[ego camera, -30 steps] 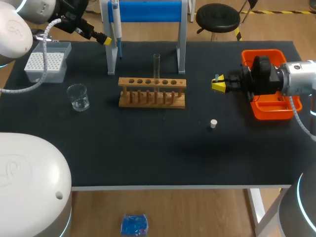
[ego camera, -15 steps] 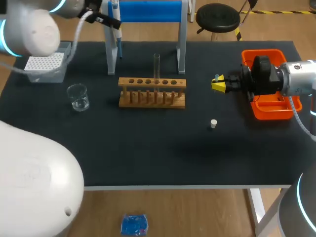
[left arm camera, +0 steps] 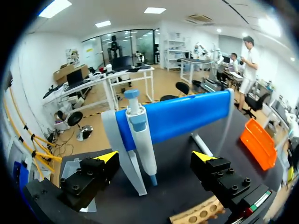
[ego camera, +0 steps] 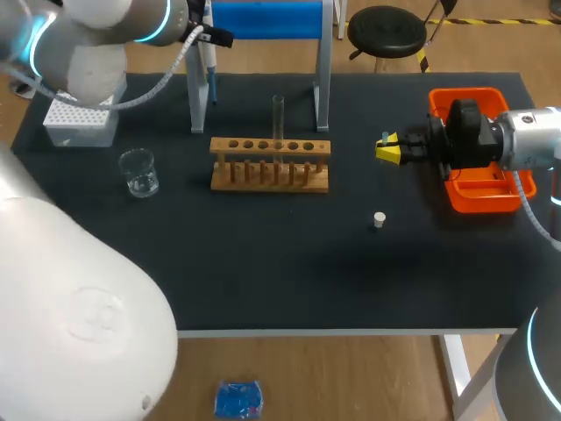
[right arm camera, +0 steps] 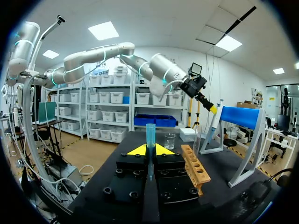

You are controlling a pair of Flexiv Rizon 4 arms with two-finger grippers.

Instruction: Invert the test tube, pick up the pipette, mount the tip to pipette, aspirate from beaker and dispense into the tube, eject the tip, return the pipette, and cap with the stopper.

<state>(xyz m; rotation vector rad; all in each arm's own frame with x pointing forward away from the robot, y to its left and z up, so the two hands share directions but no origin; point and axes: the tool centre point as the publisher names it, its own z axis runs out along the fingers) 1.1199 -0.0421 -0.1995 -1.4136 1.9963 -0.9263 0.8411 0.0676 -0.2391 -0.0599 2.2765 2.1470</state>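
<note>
Left pincer [left arm camera: 155, 157] advanced toward pipette [left arm camera: 140, 135]; jaws apart, pipette vertical, dead ahead between them. Right pincer [right arm camera: 149, 149] far off, clamped on tip [right arm camera: 150, 133].

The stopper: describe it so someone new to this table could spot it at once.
Find the wooden rack mid-table, then the orange tray at the right. The stopper lies alone on the black mat between them, nearer the front edge. It is a small white plug, unlike the clear glass beaker left of the rack.
</note>
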